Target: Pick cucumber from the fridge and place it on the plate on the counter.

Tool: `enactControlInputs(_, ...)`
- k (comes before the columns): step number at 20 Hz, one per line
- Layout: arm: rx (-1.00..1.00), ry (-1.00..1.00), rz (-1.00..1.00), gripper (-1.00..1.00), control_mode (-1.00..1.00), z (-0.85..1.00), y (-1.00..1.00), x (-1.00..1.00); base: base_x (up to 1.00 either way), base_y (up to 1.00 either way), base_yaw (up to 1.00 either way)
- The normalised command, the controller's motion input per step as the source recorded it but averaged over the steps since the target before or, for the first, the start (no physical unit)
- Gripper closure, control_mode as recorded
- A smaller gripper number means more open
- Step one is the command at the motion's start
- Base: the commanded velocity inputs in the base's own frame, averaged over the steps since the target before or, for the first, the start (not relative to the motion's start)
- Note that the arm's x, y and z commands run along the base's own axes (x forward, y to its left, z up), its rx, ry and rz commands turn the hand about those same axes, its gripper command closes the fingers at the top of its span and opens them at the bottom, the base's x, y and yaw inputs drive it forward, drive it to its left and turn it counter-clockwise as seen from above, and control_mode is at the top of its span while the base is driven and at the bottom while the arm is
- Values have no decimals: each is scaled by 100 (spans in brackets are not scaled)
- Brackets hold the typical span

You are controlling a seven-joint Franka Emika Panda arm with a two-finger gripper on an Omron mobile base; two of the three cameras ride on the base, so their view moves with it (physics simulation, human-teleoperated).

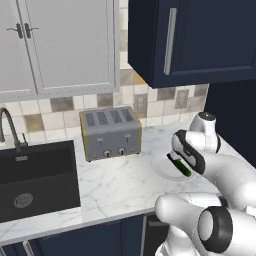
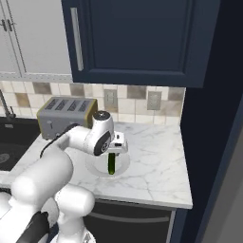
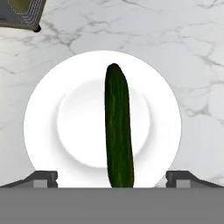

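The dark green cucumber (image 3: 117, 131) rests on the round white plate (image 3: 43, 122), which sits on the white marble counter (image 3: 175, 35). My gripper (image 3: 112, 178) hovers just above it, open, with the fingertips (image 3: 43, 178) wide apart on either side and not touching it. From the right base view the cucumber (image 2: 112, 163) lies flat on the plate (image 2: 95, 167), its near end toward the camera. In the left base view the cucumber (image 1: 180, 165) lies across the plate (image 1: 161, 167) under the gripper (image 1: 175, 156). The fridge is out of view.
A grey toaster (image 1: 111, 132) stands on the counter (image 1: 115, 185) to the left of the plate, near the tiled wall. A black sink (image 1: 35, 175) with a tap is farther left. Dark navy wall cupboards (image 2: 137, 38) hang overhead, and a tall dark panel (image 2: 209, 142) bounds the counter's right end.
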Motion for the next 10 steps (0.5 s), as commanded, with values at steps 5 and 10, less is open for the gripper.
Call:
enactControlInputs(5, 6, 1, -12, -100, -100, 89, 1, -70, 0, 0, 0)
enactControlInputs(10, 2, 0, -37, -100, -100, 32, 31, -50, 0, 0, 0)
